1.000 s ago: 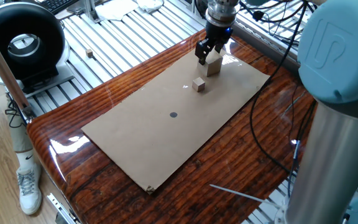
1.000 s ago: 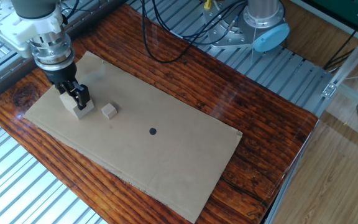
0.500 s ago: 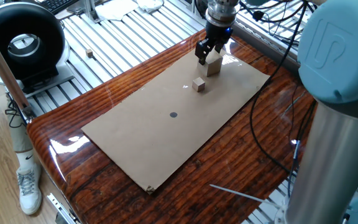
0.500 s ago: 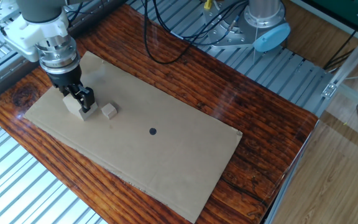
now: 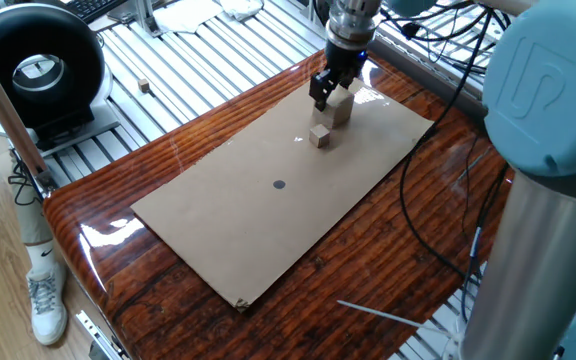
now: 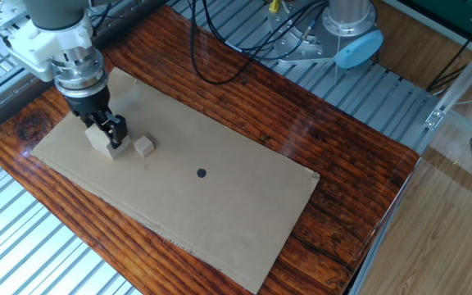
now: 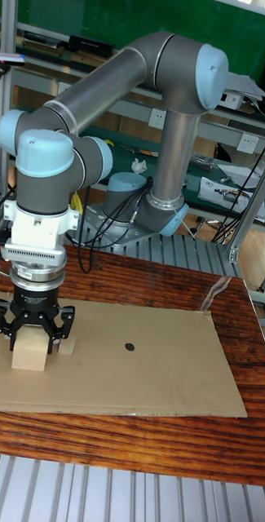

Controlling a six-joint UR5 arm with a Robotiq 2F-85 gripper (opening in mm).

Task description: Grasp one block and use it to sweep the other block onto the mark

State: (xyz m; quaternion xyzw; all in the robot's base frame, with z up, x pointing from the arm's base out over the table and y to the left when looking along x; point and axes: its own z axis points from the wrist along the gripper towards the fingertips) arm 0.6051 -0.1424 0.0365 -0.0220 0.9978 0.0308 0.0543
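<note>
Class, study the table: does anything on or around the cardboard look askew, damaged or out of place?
Only a scuffed, torn cardboard corner stands out. The cardboard lies flat, the dark mark is uncovered, the small block sits upright beside the large block, which the gripper holds squarely. No spill shows.

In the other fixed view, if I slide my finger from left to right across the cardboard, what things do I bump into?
Big block held in the pincer → small block → dark round mark → right corner of the cardboard.
</note>
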